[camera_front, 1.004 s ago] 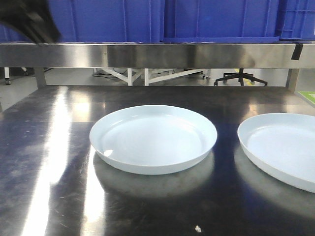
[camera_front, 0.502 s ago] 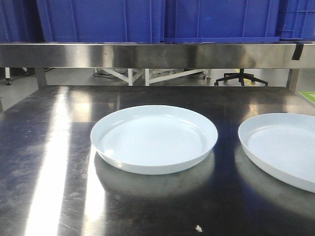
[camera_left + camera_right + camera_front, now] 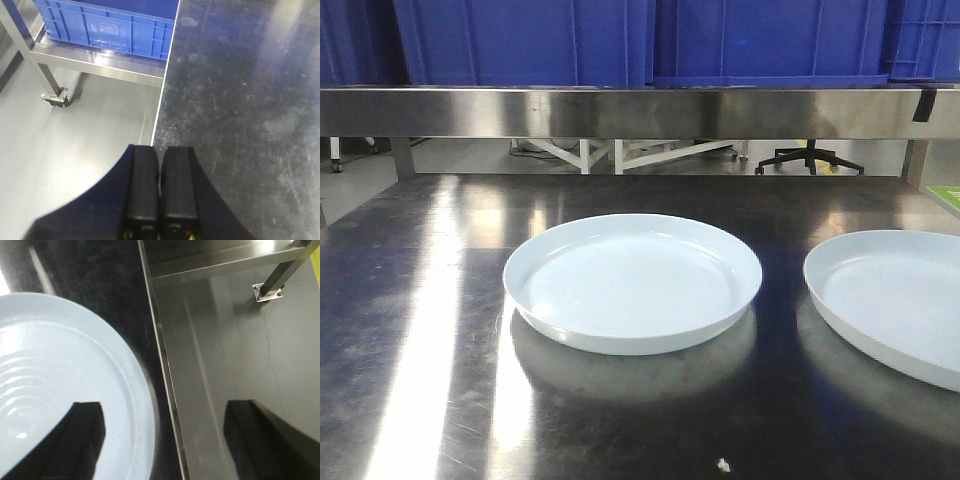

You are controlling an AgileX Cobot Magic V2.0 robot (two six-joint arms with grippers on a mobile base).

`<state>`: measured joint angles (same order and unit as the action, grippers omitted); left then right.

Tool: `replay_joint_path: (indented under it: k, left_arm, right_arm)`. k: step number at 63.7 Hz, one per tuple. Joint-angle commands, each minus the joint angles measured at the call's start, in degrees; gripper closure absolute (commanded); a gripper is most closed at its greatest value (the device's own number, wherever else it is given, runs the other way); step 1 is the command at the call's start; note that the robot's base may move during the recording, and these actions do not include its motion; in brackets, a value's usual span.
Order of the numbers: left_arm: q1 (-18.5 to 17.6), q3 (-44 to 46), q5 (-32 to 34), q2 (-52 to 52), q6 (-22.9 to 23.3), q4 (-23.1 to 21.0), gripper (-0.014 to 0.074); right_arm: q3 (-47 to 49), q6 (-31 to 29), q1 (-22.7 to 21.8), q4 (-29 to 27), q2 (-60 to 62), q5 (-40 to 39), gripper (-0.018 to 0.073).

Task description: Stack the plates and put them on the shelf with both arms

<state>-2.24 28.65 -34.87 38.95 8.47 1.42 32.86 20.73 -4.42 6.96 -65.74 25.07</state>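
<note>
Two pale bluish-white plates lie apart on the dark steel tabletop [image 3: 420,300]. One plate [image 3: 632,280] is in the middle and the other plate [image 3: 895,300] is cut off by the right edge. The shelf's long steel front rail [image 3: 620,110] runs across behind them. Neither gripper shows in the front view. My left gripper [image 3: 160,150] is shut on nothing, hovering over the table's left edge [image 3: 159,110]. My right gripper [image 3: 165,412] is open and straddles the right plate's rim [image 3: 142,390] from above. One finger [image 3: 85,432] is over the plate [image 3: 60,365], the other [image 3: 250,432] past the table edge.
Big blue crates [image 3: 520,40] stand on the shelf above the rail. Left of the table, a blue crate [image 3: 105,30] rests on a low steel rack with a caster [image 3: 55,95]. Grey floor and a steel table leg [image 3: 272,282] lie beyond the right table edge [image 3: 160,355].
A dark arm at the top left of the front view earlier has left that view. The plates have not moved.
</note>
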Motion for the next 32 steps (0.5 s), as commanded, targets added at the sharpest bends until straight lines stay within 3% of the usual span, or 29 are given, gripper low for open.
replay_joint_path:
  k: [1,5,9,14,26,32]
  left_arm:
    - [-0.5,1.6,4.4,-0.2,0.3,-2.1,0.0507]
    - [-0.5,1.6,4.4,-0.2,0.3,-2.2,0.0507]
    - [-0.5,1.6,4.4,-0.2,0.3,-2.2,0.0507]
    - [-0.5,1.6,4.4,-0.2,0.3,-2.2,0.0507]
    - [-0.5,1.6,4.4,-0.2,0.3,-2.2,0.0507]
    - [-0.5,1.6,4.4,-0.2,0.3,-2.2,0.0507]
  right_arm:
    - [1.9,-0.2,0.2,0.8,0.8,-3.4,0.0142]
    - [1.9,-0.2,0.2,0.8,0.8,-2.7,0.0368]
    - [1.9,-0.2,0.2,0.8,0.8,-1.9,0.0528]
    - [1.9,-0.2,0.2,0.8,0.8,-2.0,0.0447]
    - [1.9,-0.2,0.2,0.8,0.8,-1.9,0.0418]
    - [1.9,-0.2,0.2,0.8,0.8,-2.0,0.0328]
